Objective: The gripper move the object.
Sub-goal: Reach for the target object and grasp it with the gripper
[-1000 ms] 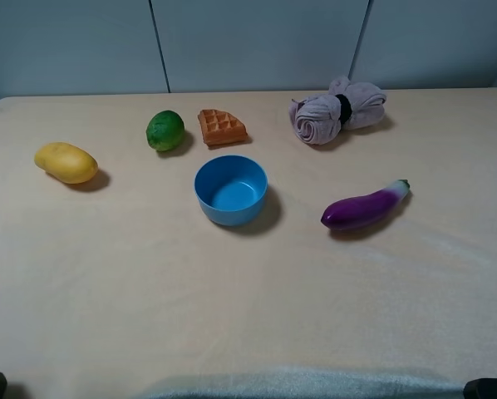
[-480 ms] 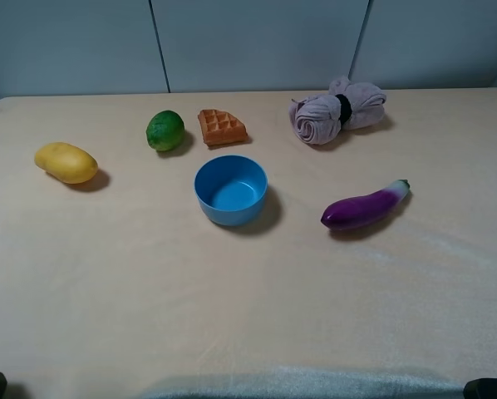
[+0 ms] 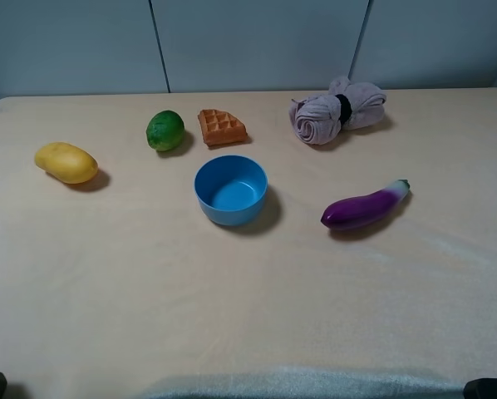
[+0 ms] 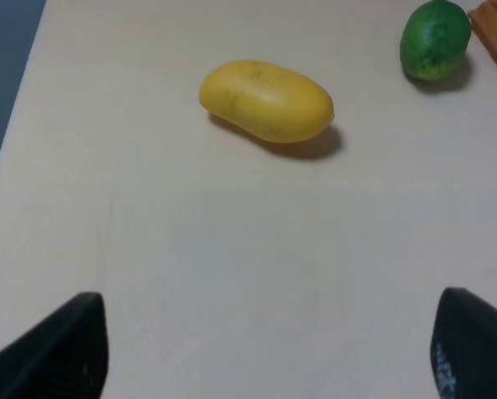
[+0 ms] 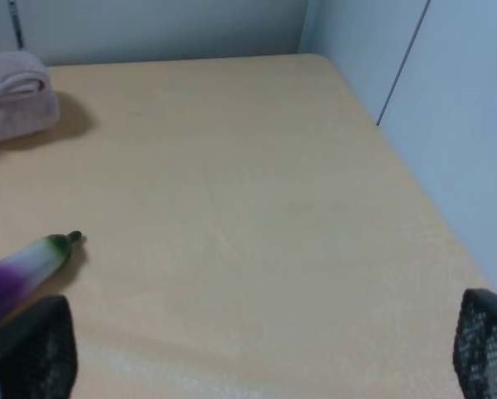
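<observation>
towel (image 3: pixel 336 110) at far side of table (image 3: pixel 232 291), well ahead of right gripper (image 5: pixel 261 357), off to its left, long axis crosswise | eggplant (image 3: pixel 365 206) lies between (mind it) | right gripper nearer, jaws spread, empty | left gripper (image 4: pixel 269 357) likewise agape, facing mango (image 4: pixel 267 100)

Towel (image 3: pixel 337 110): pale mauve-grey roll cinched mid-length by a black band, lying on its side on the table (image 3: pixel 232 316), beyond the bowl (image 3: pixel 223 214) and to its right.

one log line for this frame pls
stage: grasp not started | left gripper: open, empty | right gripper: open, empty | rolled towel: on table, ungripped, behind eggplant
</observation>
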`<control>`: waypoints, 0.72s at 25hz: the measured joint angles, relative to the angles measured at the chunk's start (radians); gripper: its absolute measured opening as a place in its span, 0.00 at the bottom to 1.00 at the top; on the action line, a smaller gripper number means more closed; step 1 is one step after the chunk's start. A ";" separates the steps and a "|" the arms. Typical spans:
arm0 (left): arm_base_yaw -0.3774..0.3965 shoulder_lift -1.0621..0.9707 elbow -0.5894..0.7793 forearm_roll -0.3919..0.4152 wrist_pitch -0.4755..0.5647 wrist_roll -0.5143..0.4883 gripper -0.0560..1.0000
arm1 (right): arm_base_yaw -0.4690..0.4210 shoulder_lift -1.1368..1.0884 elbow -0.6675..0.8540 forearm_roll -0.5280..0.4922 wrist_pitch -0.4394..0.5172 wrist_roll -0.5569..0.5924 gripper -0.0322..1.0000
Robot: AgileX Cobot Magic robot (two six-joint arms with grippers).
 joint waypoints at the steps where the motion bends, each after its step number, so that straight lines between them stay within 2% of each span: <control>1: 0.000 0.000 0.000 0.000 0.000 0.000 0.85 | 0.000 0.000 0.000 0.000 0.000 0.000 0.70; 15: 0.000 0.000 0.000 0.000 -0.002 0.000 0.85 | 0.000 0.000 0.000 0.002 0.000 0.002 0.70; 18: 0.000 0.000 0.000 0.001 -0.002 0.000 0.85 | 0.000 0.000 0.000 0.033 0.000 0.008 0.70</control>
